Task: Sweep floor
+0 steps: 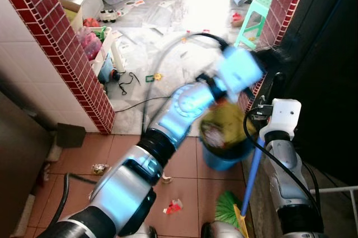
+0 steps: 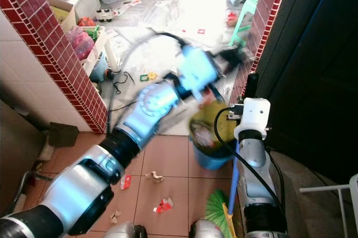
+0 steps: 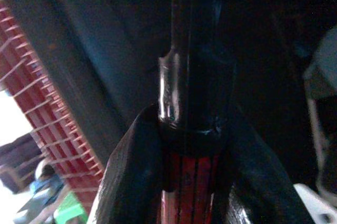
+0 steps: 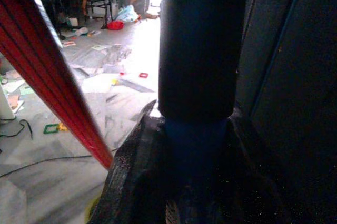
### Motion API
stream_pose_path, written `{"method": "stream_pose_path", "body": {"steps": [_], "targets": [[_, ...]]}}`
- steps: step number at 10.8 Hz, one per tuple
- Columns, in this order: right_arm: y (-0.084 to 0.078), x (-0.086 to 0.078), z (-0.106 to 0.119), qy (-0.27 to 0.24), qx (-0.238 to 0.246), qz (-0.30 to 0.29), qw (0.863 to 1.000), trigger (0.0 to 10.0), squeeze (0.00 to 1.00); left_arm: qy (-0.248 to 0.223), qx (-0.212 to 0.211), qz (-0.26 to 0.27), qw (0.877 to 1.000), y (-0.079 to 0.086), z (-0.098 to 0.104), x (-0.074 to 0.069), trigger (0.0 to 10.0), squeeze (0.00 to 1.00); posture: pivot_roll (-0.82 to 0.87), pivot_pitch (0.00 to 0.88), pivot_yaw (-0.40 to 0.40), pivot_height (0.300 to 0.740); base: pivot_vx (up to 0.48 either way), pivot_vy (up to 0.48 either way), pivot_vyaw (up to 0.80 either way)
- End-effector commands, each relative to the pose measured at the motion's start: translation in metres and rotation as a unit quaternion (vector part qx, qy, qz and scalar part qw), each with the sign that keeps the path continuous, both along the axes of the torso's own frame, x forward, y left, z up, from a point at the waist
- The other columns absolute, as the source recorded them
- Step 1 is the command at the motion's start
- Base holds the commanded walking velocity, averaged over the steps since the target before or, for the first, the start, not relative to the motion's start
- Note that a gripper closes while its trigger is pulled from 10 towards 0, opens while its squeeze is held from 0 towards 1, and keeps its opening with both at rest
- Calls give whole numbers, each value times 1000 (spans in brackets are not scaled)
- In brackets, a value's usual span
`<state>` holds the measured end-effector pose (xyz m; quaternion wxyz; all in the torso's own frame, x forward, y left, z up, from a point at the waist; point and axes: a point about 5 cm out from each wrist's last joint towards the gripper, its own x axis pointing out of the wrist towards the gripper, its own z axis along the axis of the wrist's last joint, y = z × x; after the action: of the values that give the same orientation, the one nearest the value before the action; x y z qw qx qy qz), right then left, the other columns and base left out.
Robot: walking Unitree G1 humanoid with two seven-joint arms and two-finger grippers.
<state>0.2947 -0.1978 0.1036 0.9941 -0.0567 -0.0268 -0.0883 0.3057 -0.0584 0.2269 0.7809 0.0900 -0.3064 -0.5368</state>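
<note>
R gripper (image 4: pixel 195 182) clamps blue broom handle (image 4: pixel 200 45).

A: Where did the head cameras look from?
B: High up, down over both arms at the tiled floor (image 1: pixel 184 193) and bucket (image 2: pixel 210 157).
A: And the wrists?
B: Each sat very close behind its own fingers, sighting along a gripped handle; only the left caught the brick pillar.

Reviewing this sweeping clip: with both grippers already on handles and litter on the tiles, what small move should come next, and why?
Probably keep tipping the dustpan out over the blue bin. The right gripper is shut on the blue handle, the left gripper is shut on a red handle, and the scraps lie on the robot's left of the bristles, short of the blue bin.
</note>
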Motion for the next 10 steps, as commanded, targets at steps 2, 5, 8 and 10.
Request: {"method": "stream_pose_path", "body": {"steps": [2, 5, 8, 10], "targets": [[5, 5, 3, -5, 3, 8, 1000, 10000, 0, 29, -48, -116, 992, -56, -2, -54, 10000, 0, -183, 40, 66, 740, 0, 0, 0], [8, 5, 4, -6, 2, 10, 1000, 10000, 0, -34, -57, -90, 994, -46, 17, -48, 10000, 0, -179, 37, 60, 740, 0, 0, 0], [6, 7, 3, -5, 2, 10, 1000, 10000, 0, -73, -188, 45, 978, 7, 80, -10, 10000, 0, -148, 29, 44, 740, 0, 0, 0], [5, 12, 7, -12, 3, 22, 1000, 10000, 0, -93, -244, 141, 955, 55, 113, 14, 10000, 0, -121, 25, 30, 740, 0, 0, 0]]}}
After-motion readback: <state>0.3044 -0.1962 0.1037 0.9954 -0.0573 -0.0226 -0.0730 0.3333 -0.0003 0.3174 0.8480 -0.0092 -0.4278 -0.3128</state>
